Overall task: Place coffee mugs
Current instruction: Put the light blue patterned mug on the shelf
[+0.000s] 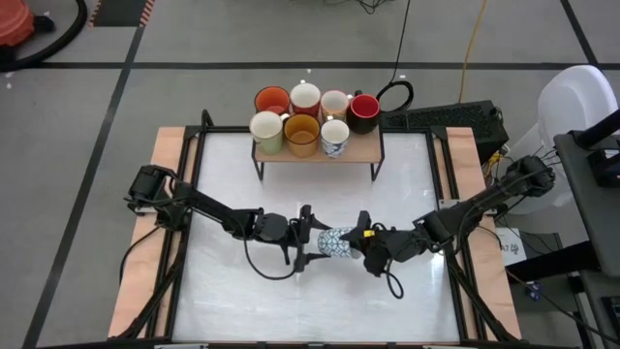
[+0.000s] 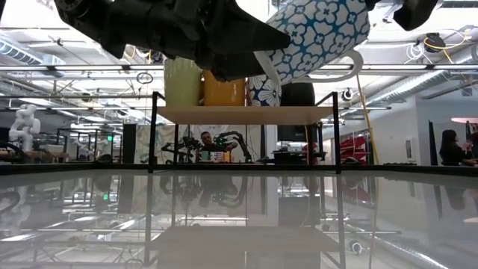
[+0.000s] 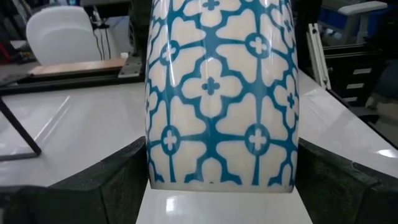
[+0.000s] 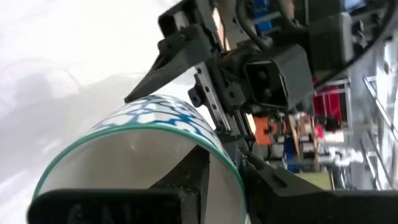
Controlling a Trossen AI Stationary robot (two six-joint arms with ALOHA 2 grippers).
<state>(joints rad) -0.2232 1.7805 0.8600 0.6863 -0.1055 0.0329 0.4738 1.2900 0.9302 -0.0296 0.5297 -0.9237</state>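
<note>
Blue-and-white floral ceramic mug (image 1: 336, 242) hangs mid-air over your table's centre, between both grippers. Your left gripper (image 1: 306, 238) clamps its sides; your right gripper (image 1: 366, 248) pinches the rim, though I can't tell how firmly. Release the right before the left grip is secure, and it likely drops.

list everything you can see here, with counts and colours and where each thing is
mugs on shelf: 7; back row orange, white, white, red; front row cream, amber, blue-patterned
held mug: 1, white with blue flowers, lifted over the table's middle
shelf: 1, wood top, black legs, far side of table
table: 1, white top
left gripper: jaws either side of the held mug
right gripper: at the held mug's rim
</note>
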